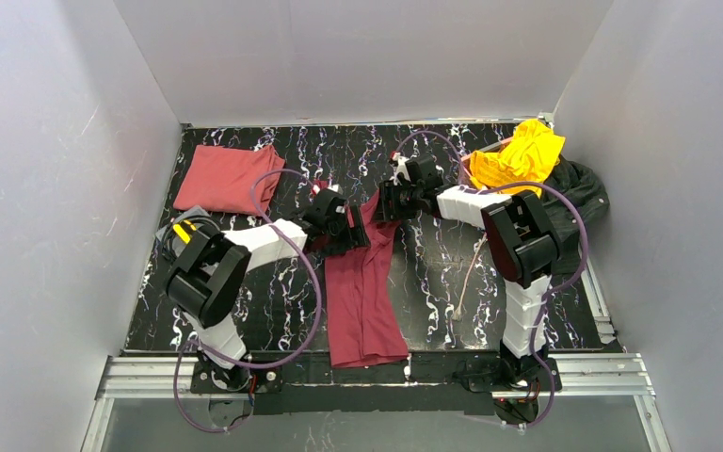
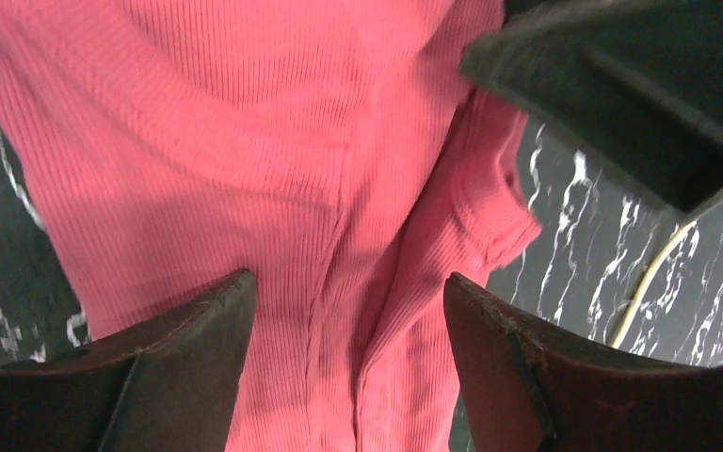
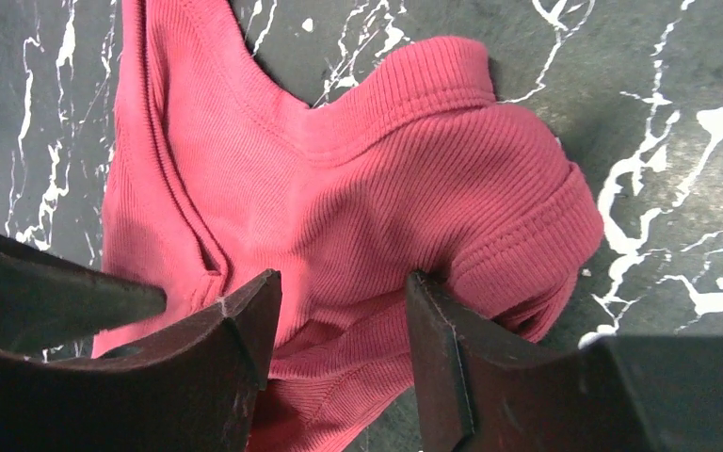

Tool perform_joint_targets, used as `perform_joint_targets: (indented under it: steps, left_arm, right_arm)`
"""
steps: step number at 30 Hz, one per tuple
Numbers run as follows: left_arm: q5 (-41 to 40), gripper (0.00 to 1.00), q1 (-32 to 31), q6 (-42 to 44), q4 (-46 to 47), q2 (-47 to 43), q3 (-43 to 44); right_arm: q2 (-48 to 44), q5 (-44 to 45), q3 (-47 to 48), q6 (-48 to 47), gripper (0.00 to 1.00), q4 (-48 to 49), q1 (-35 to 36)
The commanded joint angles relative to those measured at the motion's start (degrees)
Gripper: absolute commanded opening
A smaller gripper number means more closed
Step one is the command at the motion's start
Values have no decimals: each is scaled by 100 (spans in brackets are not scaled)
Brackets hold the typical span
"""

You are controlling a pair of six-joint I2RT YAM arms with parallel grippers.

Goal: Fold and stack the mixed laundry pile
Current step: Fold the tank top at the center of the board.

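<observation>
The table [image 1: 433,273] holds the maroon garment [image 1: 362,301] from near edge to middle, the salmon-red garment [image 1: 221,179] at its far left corner, the charcoal garment [image 1: 581,193] and yellow garment [image 1: 520,155] far right. Over the maroon's far end, left gripper [image 2: 348,287] and right gripper [image 3: 342,282] stand part open.

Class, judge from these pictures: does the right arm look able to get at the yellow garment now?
Probably yes. The yellow garment lies uncovered close beside the right arm, nothing across the way, and its fingers stand open over the maroon shirt, gripping nothing.
</observation>
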Motion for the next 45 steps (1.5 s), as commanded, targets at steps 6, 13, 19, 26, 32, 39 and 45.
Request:
perform_joint_targets:
  steps: [6, 13, 19, 26, 32, 39, 45]
  left_arm:
    - [1010, 70, 140, 954, 245, 1138, 781]
    - [2074, 69, 145, 2726, -654, 2004, 2343]
    - [3260, 68, 133, 3387, -1140, 2230, 3179]
    - [2602, 71, -109, 2407, -516, 487, 2457]
    - [798, 71, -358, 602, -693, -1424, 857]
    - [-55, 71, -1517, -819, -513, -2825, -1004]
    - [-337, 70, -2125, -1845, 241, -3084, -1974]
  right_arm:
    - [-470, 1125, -866, 407, 60, -261, -261]
    - [-1710, 2273, -2146, 1082, 60, -775, -283]
    - [-3422, 2679, -3579, 1540, 61, -1098, -288]
    - [-4855, 2409, -3263, 720, 76, -2138, -284]
    - [-5221, 1077, -2735, 51, 81, -2568, -261]
    - [-5461, 894, -2949, 429, 71, -2482, 96]
    - [-5524, 1140, -3504, 1053, 71, -1987, 349]
